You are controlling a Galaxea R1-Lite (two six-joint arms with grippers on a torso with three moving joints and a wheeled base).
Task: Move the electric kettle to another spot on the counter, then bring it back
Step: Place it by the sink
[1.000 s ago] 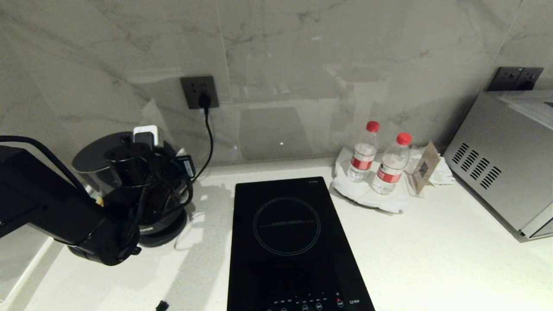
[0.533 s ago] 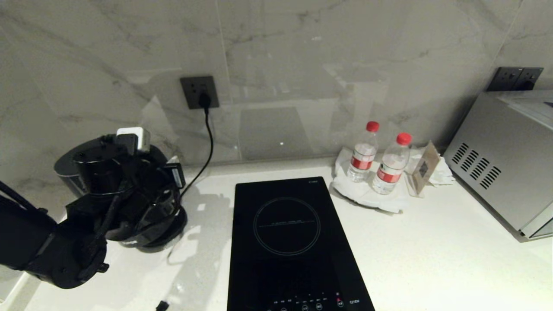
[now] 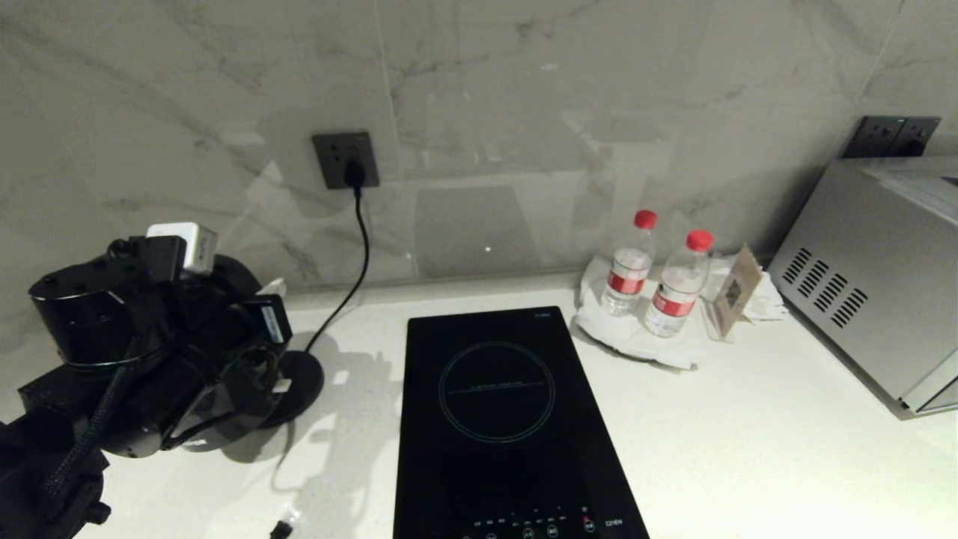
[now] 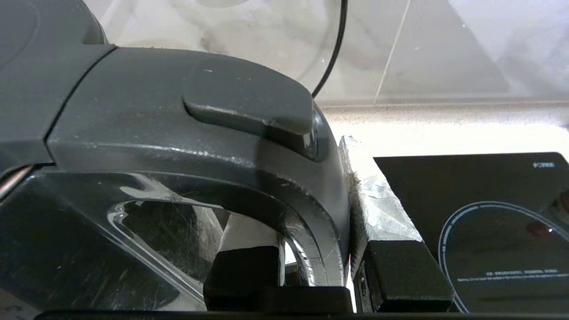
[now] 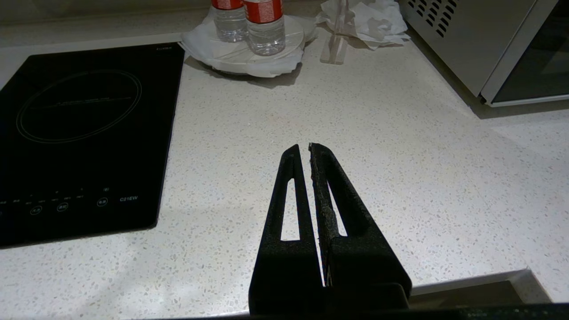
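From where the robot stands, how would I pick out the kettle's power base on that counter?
Find the black induction hob set into the white counter. To its left, below the wall socket, lies the kettle base, a flat black round disc half hidden by the left arm. Unlike its neighbours, a black cord runs from it up to the socket.

Before me lies the white, finely speckled stone counter [image 3: 748, 449]; a flat black glass induction hob [image 3: 498, 419] sits in its middle; to my left a flat black round base disc [image 3: 299, 378] rests on it, its black cord [image 3: 352, 277] running up to the wall socket; toward the back right, crumpled white paper [image 3: 636, 337] bears two clear red-capped water bottles [image 3: 662, 281]; a silver metal oven [image 3: 876, 277] stands far right.
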